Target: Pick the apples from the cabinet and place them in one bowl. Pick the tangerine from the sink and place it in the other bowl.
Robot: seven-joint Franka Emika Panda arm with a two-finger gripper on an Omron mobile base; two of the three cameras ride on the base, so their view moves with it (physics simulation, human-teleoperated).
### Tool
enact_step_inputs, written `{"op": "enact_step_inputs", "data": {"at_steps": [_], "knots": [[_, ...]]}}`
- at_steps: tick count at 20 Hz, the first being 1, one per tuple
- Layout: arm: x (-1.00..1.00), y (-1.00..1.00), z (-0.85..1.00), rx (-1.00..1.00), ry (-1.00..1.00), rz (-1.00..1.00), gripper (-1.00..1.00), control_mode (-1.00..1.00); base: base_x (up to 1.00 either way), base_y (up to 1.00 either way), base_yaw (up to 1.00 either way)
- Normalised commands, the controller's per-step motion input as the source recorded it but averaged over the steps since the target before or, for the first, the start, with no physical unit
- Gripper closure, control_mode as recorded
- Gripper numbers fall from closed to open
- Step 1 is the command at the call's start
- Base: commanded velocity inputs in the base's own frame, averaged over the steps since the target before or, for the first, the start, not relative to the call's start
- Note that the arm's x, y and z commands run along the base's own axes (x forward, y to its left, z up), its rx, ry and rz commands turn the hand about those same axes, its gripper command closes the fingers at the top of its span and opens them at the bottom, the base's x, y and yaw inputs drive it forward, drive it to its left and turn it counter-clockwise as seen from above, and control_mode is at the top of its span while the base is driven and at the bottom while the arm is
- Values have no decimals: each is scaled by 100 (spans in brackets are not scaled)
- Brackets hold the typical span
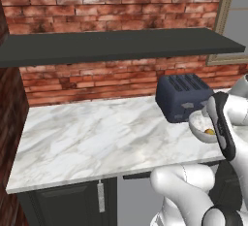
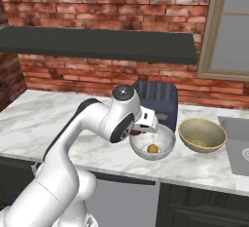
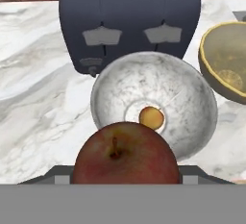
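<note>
The gripper (image 2: 137, 132) is clamped around the dark red apple (image 3: 126, 154), holding it just above the near-left rim of the pale grey-white bowl (image 3: 192, 103). In the hand view the apple sits large at the bottom with its stem hollow facing the camera, so its stem axis runs along the gripper toward the hand; the fruit is round and has no clear long axis. In the right base view a sliver of dark red shows below the gripper, at the bowl's left edge.

The yellow-orange apple (image 3: 152, 117) lies at the bottom centre of the pale bowl (image 2: 163, 138), and shows too in the left base view (image 1: 209, 132) inside the bowl (image 1: 197, 123). Which way its stem points cannot be told.

The pale bowl stands on the marble surface (image 1: 87, 137), just in front of the dark blue toaster (image 2: 158, 97). The tan-olive bowl (image 2: 202, 134) stands just to the right of it, close but not touching, with the edge of the sink (image 2: 238, 148) farther right. The long dark cabinet shelf (image 1: 121, 43) runs left to right along the brick wall (image 1: 87, 82) above the surface.
</note>
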Motion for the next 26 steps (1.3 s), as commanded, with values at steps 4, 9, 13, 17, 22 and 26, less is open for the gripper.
{"op": "enact_step_inputs", "data": {"at_steps": [4, 9, 13, 17, 22, 26], "knots": [[18, -20, -34, 0, 1, 0, 100, -100, 0, 0, 0], [11, -16, -20, 0, 2, 0, 100, -100, 0, 0, 0], [10, -8, -32, 0, 3, 0, 100, -100, 0, 0, 0], [14, 0, -27, 0, 3, 0, 100, -100, 0, 0, 0], [12, 0, -12, 0, 3, 0, 100, -100, 0, 0, 0], [22, -2, -8, 0, 2, 0, 100, -100, 0, 0, 0]]}}
